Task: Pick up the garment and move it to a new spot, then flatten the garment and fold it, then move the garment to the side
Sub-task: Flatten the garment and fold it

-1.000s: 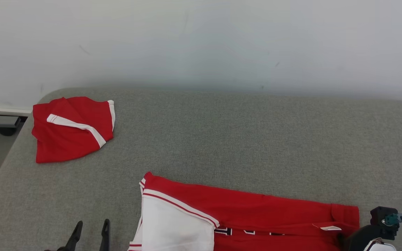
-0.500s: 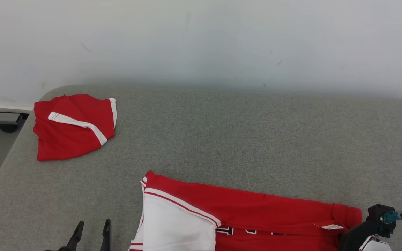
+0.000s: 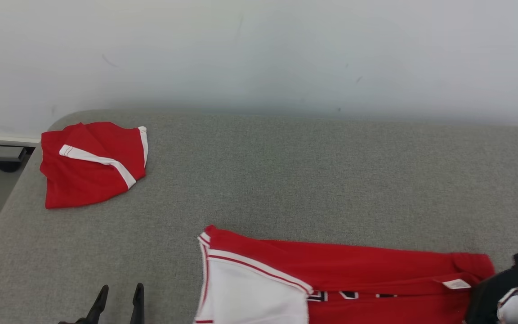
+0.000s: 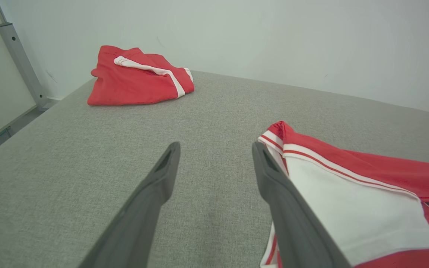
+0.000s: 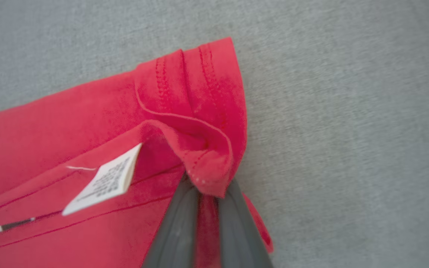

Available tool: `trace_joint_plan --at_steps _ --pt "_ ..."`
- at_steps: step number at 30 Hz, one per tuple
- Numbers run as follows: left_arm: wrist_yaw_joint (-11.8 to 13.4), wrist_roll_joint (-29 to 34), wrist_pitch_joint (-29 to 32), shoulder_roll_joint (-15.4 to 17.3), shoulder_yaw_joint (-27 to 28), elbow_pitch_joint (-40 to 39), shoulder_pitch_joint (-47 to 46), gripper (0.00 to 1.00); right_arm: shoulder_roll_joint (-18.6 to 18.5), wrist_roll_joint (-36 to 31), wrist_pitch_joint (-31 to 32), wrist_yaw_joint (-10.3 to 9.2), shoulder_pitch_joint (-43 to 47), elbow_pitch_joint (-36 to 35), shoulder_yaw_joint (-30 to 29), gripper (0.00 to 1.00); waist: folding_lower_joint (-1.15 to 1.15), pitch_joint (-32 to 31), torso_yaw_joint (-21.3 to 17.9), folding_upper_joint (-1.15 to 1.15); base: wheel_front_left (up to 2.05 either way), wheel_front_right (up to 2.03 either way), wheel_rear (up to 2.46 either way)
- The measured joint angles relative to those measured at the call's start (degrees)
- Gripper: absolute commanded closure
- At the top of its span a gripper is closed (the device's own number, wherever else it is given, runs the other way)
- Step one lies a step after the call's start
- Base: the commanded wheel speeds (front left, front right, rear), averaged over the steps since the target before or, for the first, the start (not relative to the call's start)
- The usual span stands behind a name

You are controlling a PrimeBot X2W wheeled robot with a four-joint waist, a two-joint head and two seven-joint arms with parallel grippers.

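Gripping the garment [image 3: 353, 265] for relocation
Its hem is now clamped by the right hand [image 5: 209, 182] and dragged rightward; the left hand [image 4: 215, 146] is held apart.

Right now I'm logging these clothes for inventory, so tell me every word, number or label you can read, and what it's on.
Care tag on the jersey: rows of fine print, too blurred to read.
Black-and-white block characters on the jersey's front: only their top edges show under a fold of the cloth, so they are unreadable.
Folded red garment at the far left: no text visible.
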Motion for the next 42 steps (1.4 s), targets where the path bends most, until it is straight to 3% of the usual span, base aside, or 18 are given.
trace_joint_plan --at_steps 12,17,21,27,32,42 --pt "0.00 0.02 0.51 0.32 -0.38 -0.96 0.62 0.00 -10.38 -4.26 -0.08 -0.07 -1.21 0.38 -11.34 1.00 0.00 0.40 -1.22 0.00 0.00 0.00 0.00" --pt "0.01 0.02 0.57 -0.31 -0.99 -0.80 0.64 0.00 -13.03 -7.58 0.60 -0.08 -2.26 -3.56 -9.90 1.00 0.00 0.60 -1.79 0.00 0.00 0.00 0.00" --pt "0.04 0.01 0.57 -1.07 -1.52 -0.16 0.61 0.00 -10.91 -7.70 1.74 -0.07 -1.66 -8.05 -6.14 1.00 0.00 0.13 -2.09 0.00 0.00 0.00 0.00" --pt "0.07 0.00 0.56 -1.86 -1.72 0.55 0.70 0.00 -3.63 -6.32 5.23 3.27 4.31 -17.75 0.08 1.00 0.00 -1.10 -3.06 0.00 0.00 0.00 0.00" --pt "0.07 -0.05 0.57 -1.94 -1.97 0.78 0.70 0.00 -1.44 -5.58 7.15 4.56 6.25 -24.57 3.67 1.00 0.00 -1.54 -3.76 0.00 0.00 0.00 0.00" --pt "-0.01 -0.05 0.57 -1.94 -2.18 1.30 -0.08 0.00 3.37 -5.03 12.30 7.12 1.57 -29.13 12.46 1.00 0.00 -1.58 -3.73 0.00 0.00 0.00 0.00"
